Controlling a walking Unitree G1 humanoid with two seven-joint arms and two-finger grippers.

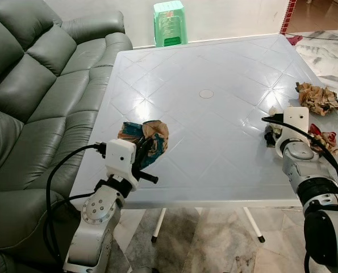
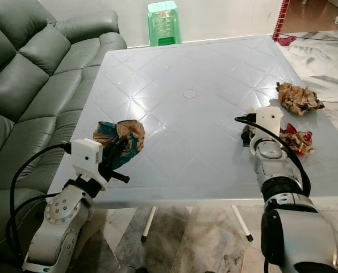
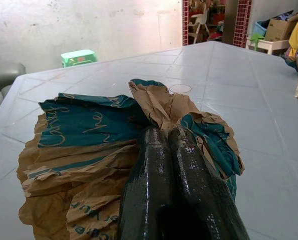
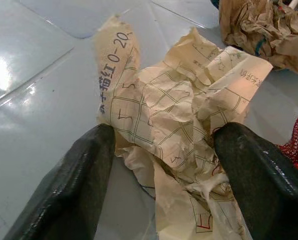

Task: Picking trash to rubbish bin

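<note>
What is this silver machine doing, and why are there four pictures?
It is a robot tidying trash off a white table beside a grey sofa. Two pictures come from cameras in its head, looking down at its two arms. The other two come from a camera on each wrist, looking along its black fingers. The left tool has its fingers pressed together on a crumpled brown and teal paper bag. The right tool is open, with one finger on each side of a crumpled printed paper lying on the table. More crumpled brown paper and something red lie nearby. A green stool stands behind the table.
</note>
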